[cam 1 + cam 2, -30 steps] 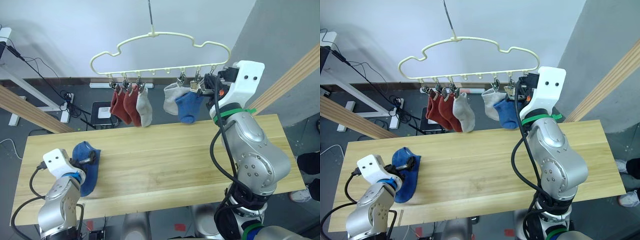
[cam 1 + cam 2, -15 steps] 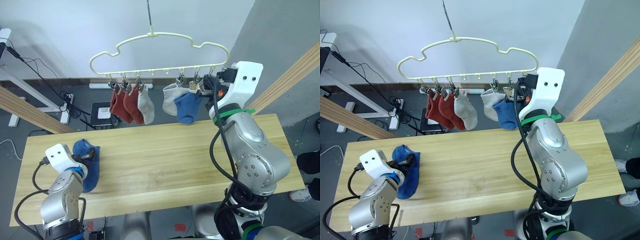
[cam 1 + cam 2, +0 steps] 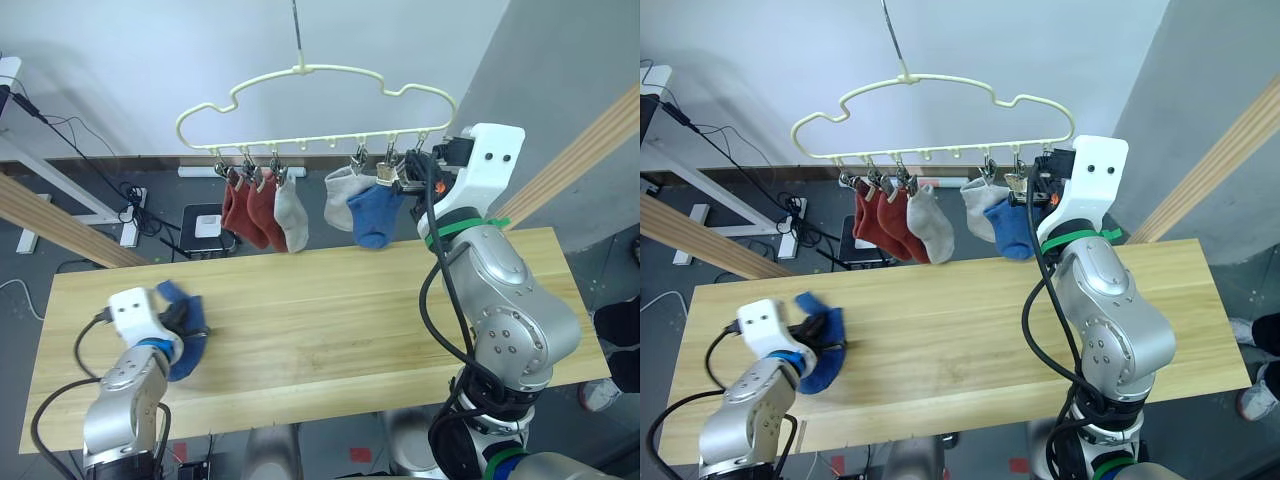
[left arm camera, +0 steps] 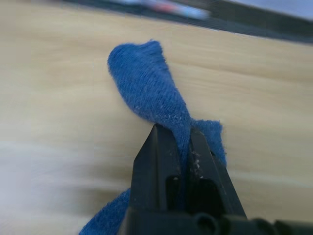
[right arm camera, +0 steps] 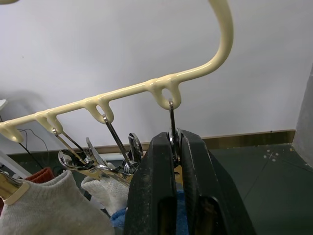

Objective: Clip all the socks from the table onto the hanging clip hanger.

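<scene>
On the left part of the table (image 3: pixel 330 310) my left gripper (image 4: pixel 181 142) is shut on a blue sock (image 4: pixel 142 78), pinching a fold so the sock (image 3: pixel 190 335) bunches up off the planks. The pale yellow clip hanger (image 3: pixel 300 70) hangs above the table's far edge. Two rust red socks (image 3: pixel 250 205), a grey sock (image 3: pixel 290 215), another grey sock (image 3: pixel 340 195) and a blue sock (image 3: pixel 375 215) hang from its clips. My right gripper (image 5: pixel 172 144) is raised at the hanger's right end, shut on the last metal clip (image 5: pixel 171 115).
Slanted wooden poles stand at the left (image 3: pixel 60 225) and right (image 3: pixel 590 150) of the table. Cables and a power strip (image 3: pixel 135 215) lie on the floor behind. A person's shoe (image 3: pixel 600 390) shows past the table's right end.
My left gripper has closed on the blue sock and pulled it rightward, bunching it up from lying flat. The right arm has stayed at the clip; the hanger swayed slightly left.
</scene>
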Available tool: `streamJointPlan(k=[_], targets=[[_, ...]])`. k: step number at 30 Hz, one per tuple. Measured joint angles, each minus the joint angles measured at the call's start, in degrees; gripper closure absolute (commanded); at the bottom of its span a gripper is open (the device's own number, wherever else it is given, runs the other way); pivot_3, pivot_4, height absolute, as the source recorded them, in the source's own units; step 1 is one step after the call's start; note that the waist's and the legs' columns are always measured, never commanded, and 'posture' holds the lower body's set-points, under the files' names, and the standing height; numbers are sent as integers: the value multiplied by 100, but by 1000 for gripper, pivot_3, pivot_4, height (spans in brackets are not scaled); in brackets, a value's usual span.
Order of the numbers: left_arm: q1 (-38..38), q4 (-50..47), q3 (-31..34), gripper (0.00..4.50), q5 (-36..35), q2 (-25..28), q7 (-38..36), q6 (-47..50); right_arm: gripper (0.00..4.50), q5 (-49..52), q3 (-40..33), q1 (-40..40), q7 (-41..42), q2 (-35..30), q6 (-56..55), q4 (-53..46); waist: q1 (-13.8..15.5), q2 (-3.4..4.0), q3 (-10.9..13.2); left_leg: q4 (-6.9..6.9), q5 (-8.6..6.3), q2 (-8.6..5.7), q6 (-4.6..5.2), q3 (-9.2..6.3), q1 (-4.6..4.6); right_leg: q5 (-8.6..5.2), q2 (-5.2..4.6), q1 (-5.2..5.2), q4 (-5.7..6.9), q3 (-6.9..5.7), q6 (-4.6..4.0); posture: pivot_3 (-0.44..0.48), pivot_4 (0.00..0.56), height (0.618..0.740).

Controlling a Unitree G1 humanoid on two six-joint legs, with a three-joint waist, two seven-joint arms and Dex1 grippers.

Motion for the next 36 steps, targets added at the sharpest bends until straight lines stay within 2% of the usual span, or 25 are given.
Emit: streamJointPlan(k=[3, 8, 12, 17, 25, 28, 36], targets=[[-455, -358, -884, 4484, 102, 96, -886, -682, 4500, -15, 4, -3, 3, 0, -1, 13, 48, 0, 0, -5, 1, 7, -1, 9, -3, 20, -1, 2, -33, 5, 3, -265, 381, 740], [-1235, -285, -1594, 4484, 196, 196, -1874, -1394, 4500, -42, -10, -21, 2, -33, -23, 14, -11, 0, 0, -12, 0, 9, 1, 17, -3, 23, 3, -1, -37, 6, 3, -278, 381, 740], [-1742, -177, -2213, 4484, 223, 52, -2545, -1752, 4500, -44, -9, -53, 1, -45, -23, 11, -34, 0, 0, -11, 0, 6, 2, 19, -6, 23, 3, 0, -39, 8, 3, -286, 378, 740], [-2527, 435, -2561, 4484, 464, -675, -2497, -1987, 4500, -50, -13, -64, -2, -59, -23, 13, -56, -1, 0, 0, 3, -6, 7, 14, -9, 27, 4, 4, -35, 6, 9, -287, 377, 740], [-3205, 1378, -2628, 4484, 1021, -1551, -1747, -2466, 4500, -50, -2, -71, -3, -69, -35, 7, -97, -1, -1, 3, 5, -6, 10, 10, -9, 28, 10, 6, -32, 6, 10, -299, 378, 740], [-3350, 1600, -2594, 4484, 1068, -1773, -1531, -2544, 4500, -50, 0, -71, -4, -69, -35, 7, -97, -1, -1, 4, 5, -6, 10, 12, -10, 29, 8, 6, -32, 7, 12, -299, 378, 740], [-3400, 1799, -2453, 4484, 1041, -1961, -1322, -2607, 4500, -52, 1, -71, -3, -88, -35, 7, -100, -1, -1, 4, 6, -5, 10, 11, -10, 29, 9, 7, -31, 7, 12, -305, 379, 740]])
